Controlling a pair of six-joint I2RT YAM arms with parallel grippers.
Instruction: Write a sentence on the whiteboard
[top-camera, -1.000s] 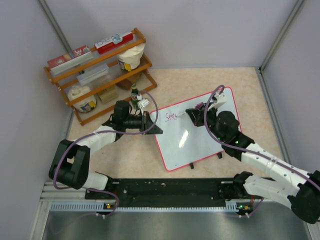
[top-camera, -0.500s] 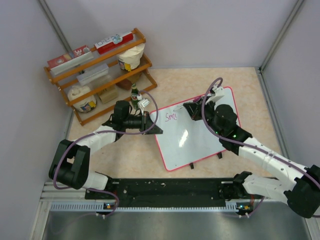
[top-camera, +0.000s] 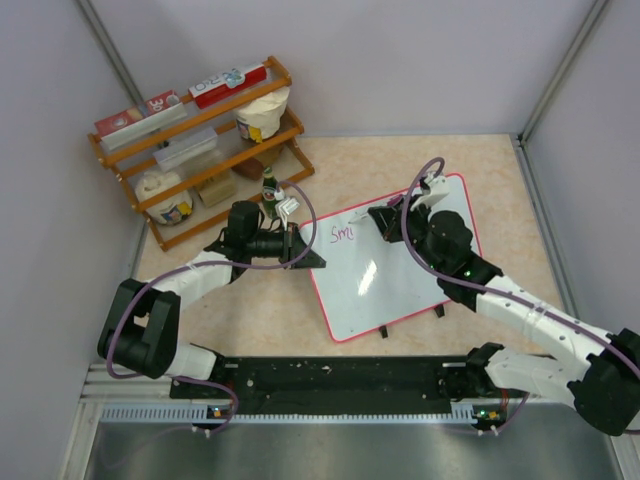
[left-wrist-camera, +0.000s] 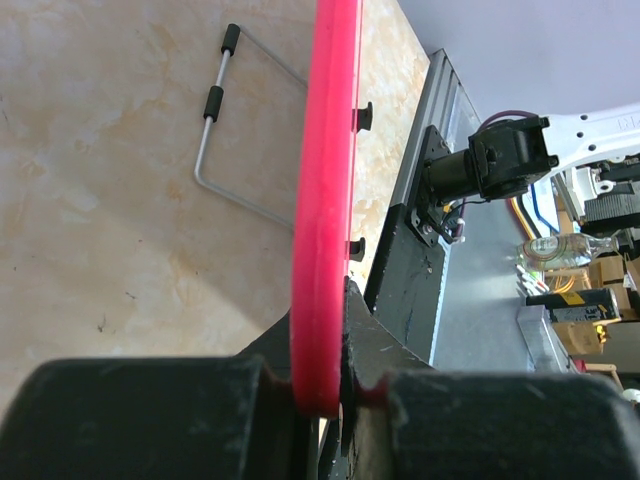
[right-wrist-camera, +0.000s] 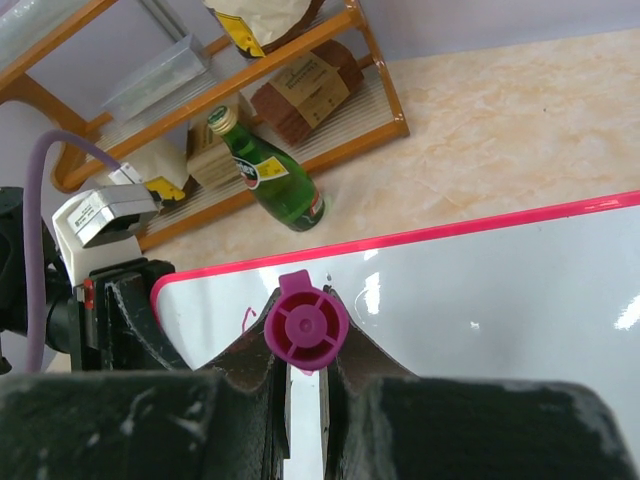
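Observation:
The whiteboard (top-camera: 400, 285), white with a red-pink frame, lies tilted on the table right of centre. The sentence (top-camera: 343, 234) is pink cursive near its upper left corner; only "Smi" is readable. My left gripper (top-camera: 300, 248) is shut on the whiteboard's left edge; in the left wrist view the red frame (left-wrist-camera: 328, 180) is pinched between the jaws of the left gripper (left-wrist-camera: 330, 390). My right gripper (top-camera: 383, 220) is shut on a magenta marker (right-wrist-camera: 306, 325) pointed down at the board (right-wrist-camera: 500, 290), just right of the writing. A pink stroke (right-wrist-camera: 246, 318) shows left of the marker; its tip is hidden.
A wooden rack (top-camera: 200, 150) with boxes, a tub and a green bottle (top-camera: 268, 190) stands at the back left, close behind the left gripper; the bottle also shows in the right wrist view (right-wrist-camera: 268, 170). A wire stand (left-wrist-camera: 215, 130) lies under the board. Walls enclose the table.
The right gripper with the marker shifted slightly toward the far side of the board, and the writing gained a little at its right end. The left arm has not moved.

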